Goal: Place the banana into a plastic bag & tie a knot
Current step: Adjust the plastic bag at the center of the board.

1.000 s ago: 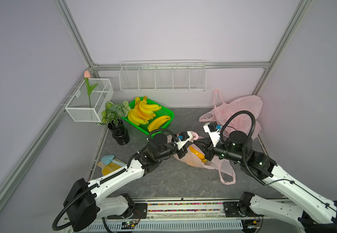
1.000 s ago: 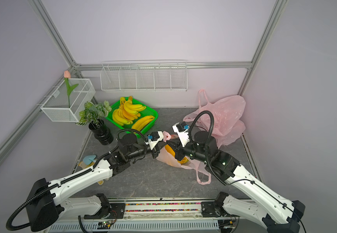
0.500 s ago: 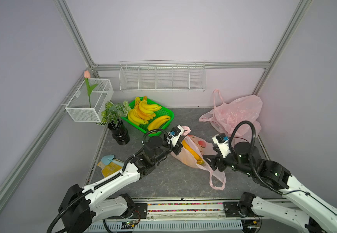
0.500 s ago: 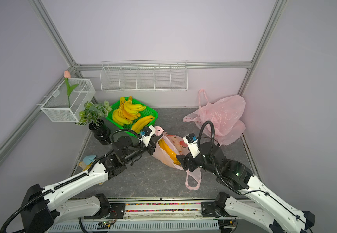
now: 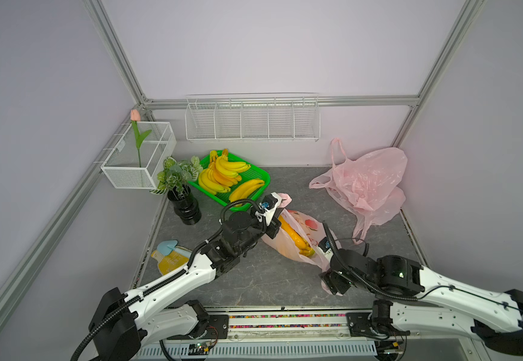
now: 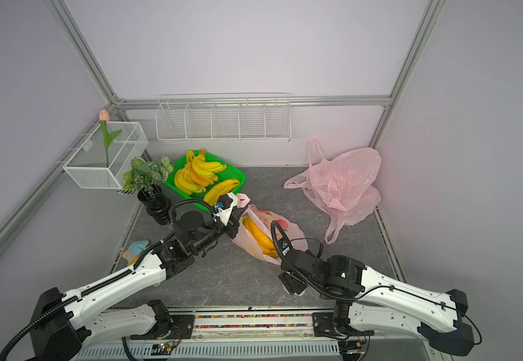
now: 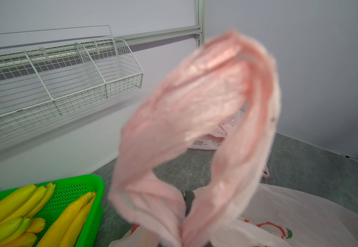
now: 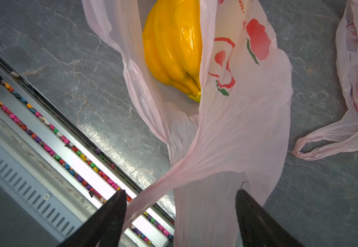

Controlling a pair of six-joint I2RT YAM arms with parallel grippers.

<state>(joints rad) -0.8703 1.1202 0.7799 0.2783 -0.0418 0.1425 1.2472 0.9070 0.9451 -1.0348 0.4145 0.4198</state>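
The plastic bag (image 5: pixel 314 230) lies near the middle of the table (image 5: pixel 254 278) with a bunch of bananas (image 8: pixel 173 42) inside it, stems toward the mouth. The left gripper (image 5: pixel 278 218) is clamped tight on one handle, whose loop stands up past its fingers in the left wrist view. The right gripper (image 8: pixel 180 192) has its fingers spread wide, and the other handle runs loosely between them, just above the front rail (image 5: pixel 285 320). The green tray (image 5: pixel 259 175) behind the left gripper holds more bananas (image 5: pixel 222 175). It sits beside a potted plant (image 5: pixel 179 175) at the table's left edge. The wire basket (image 5: pixel 157 168) on the left wall holds one tulip (image 5: pixel 135 115). A wire shelf (image 5: pixel 252 125) hangs on the back wall. A second pink bag (image 5: pixel 366 184) is crumpled in the far right corner, well apart from the first. Bare table lies between the two arms toward the front edge.
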